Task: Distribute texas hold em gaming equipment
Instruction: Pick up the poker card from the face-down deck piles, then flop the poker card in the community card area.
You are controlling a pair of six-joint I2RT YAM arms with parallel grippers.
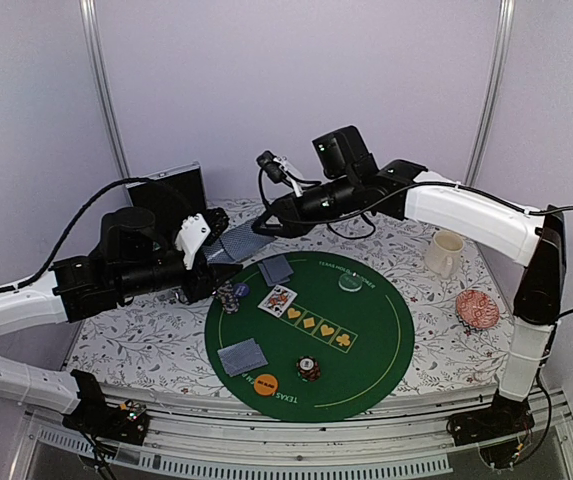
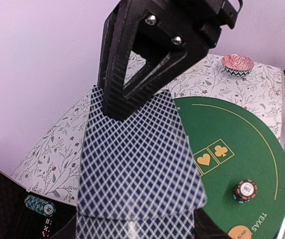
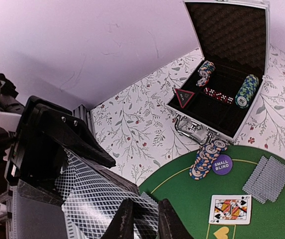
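Observation:
My left gripper (image 1: 216, 256) is shut on a deck of blue-backed playing cards (image 2: 132, 226), held up over the mat's far left edge. My right gripper (image 3: 144, 221) reaches in from the right, its fingers (image 2: 125, 94) closing on the far edge of the top card (image 2: 137, 159), which lies slid partly off the deck. On the green mat (image 1: 386, 330) lie a face-up card (image 1: 278, 299), two face-down card pairs (image 1: 276, 268) (image 1: 242, 356), chip stacks (image 1: 309, 369) (image 1: 228, 296), an orange disc (image 1: 265, 383) and a clear disc (image 1: 350, 282). A red-edged triangle marker (image 3: 183, 96) sits in the case.
An open metal case (image 3: 227, 84) with chips and dice stands at the back left. A purple small-blind disc (image 3: 221, 165) lies beside the leaning chip stack (image 3: 207, 157). A white mug (image 1: 444, 252) and a patterned bowl (image 1: 479, 309) stand on the right of the floral tablecloth.

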